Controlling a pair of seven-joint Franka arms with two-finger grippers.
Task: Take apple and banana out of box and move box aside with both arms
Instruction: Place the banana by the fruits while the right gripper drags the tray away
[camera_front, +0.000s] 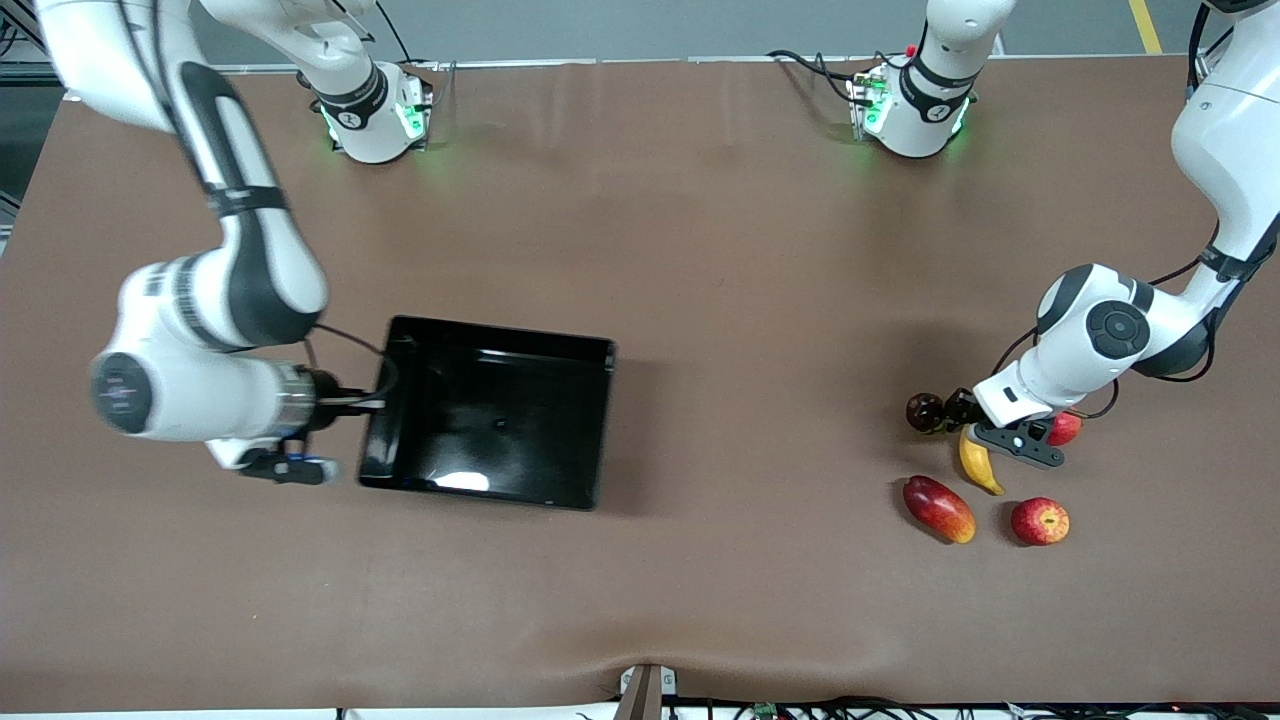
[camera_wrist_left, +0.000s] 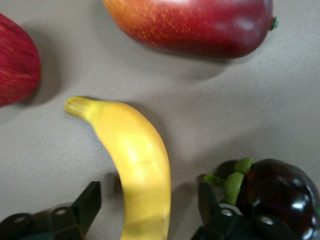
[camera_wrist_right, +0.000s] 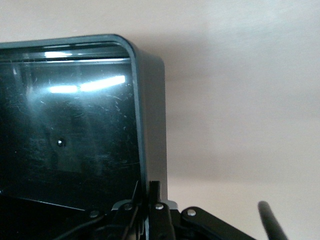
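The yellow banana (camera_front: 978, 462) (camera_wrist_left: 137, 165) lies on the table toward the left arm's end. My left gripper (camera_front: 968, 432) (camera_wrist_left: 148, 195) is low over its thick end. It is open, one finger on each side of the banana with a gap at both. The small red apple (camera_front: 1040, 521) (camera_wrist_left: 15, 60) with yellow streaks lies nearer to the front camera than the banana. The glossy black box (camera_front: 600, 420) (camera_wrist_right: 150, 100) sits toward the right arm's end. My right gripper (camera_front: 375, 400) (camera_wrist_right: 152, 187) is shut on its side wall.
A red-to-orange mango (camera_front: 938, 508) (camera_wrist_left: 195, 25) lies beside the apple. A dark mangosteen (camera_front: 925, 411) (camera_wrist_left: 275, 192) sits close against one left finger. A pinkish-red round fruit (camera_front: 1065, 428) shows partly under the left wrist. The box holds nothing.
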